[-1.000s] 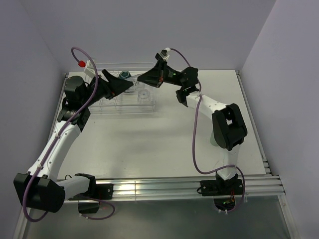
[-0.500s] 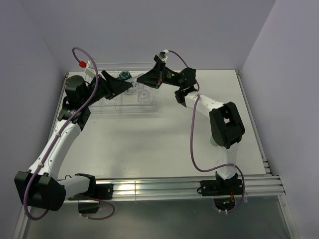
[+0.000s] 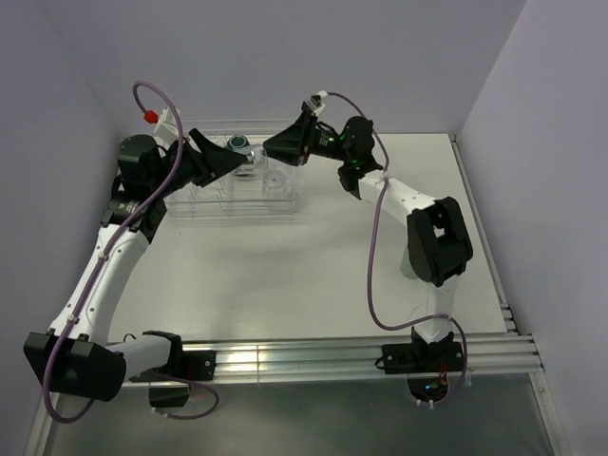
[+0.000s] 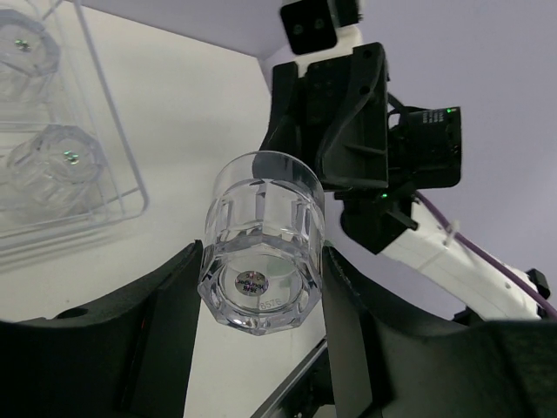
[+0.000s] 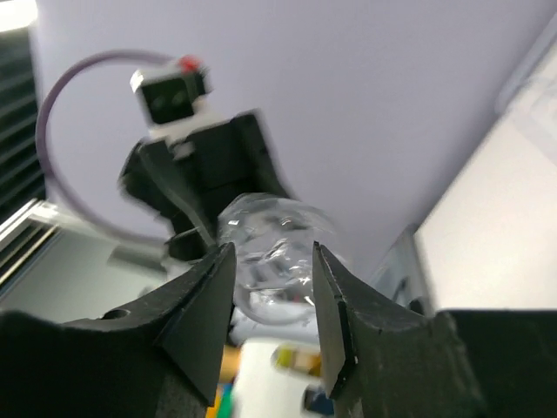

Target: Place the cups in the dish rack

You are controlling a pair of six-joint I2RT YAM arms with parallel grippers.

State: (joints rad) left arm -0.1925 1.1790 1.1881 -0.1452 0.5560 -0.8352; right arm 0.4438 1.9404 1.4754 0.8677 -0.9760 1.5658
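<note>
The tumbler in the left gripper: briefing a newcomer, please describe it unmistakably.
The clear dish rack stands at the table's far left, the left gripper above it. Between its black fingers is a faceted clear tumbler, held in the air, unlike the two tumblers in the rack.

The left arm (image 3: 103,277) and the right arm (image 3: 404,199) have white tubes and black joints. A purple cable (image 3: 370,275) runs along each arm from the metal rail (image 3: 304,359). The fingers (image 4: 165,348) are black.

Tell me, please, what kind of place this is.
Probably a robot test cell: bare lilac walls enclose a white table, two arms are bolted to an aluminium rail, near a clear dish rack.
</note>
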